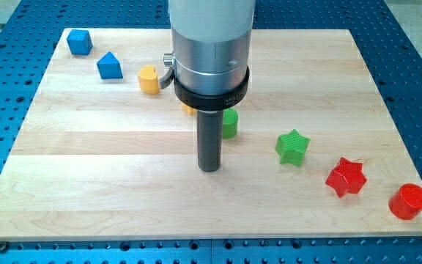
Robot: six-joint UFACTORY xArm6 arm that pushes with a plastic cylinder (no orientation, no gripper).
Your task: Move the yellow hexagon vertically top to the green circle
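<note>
My tip (209, 168) rests on the wooden board near its middle. A green block (230, 123), likely the green circle, stands just up and to the right of my tip, partly hidden behind the rod. A small bit of a yellow block (187, 109), possibly the yellow hexagon, peeks out left of the rod under the arm's collar; its shape cannot be made out. A second yellow block (148, 79), roundish, stands further left near the view's top.
A blue cube (80, 42) and a blue block with a peaked top (109, 66) stand at the top left. A green star (292, 147), a red star (345, 177) and a red cylinder (408, 202) run towards the bottom right. The board (86, 183) lies on a blue perforated table.
</note>
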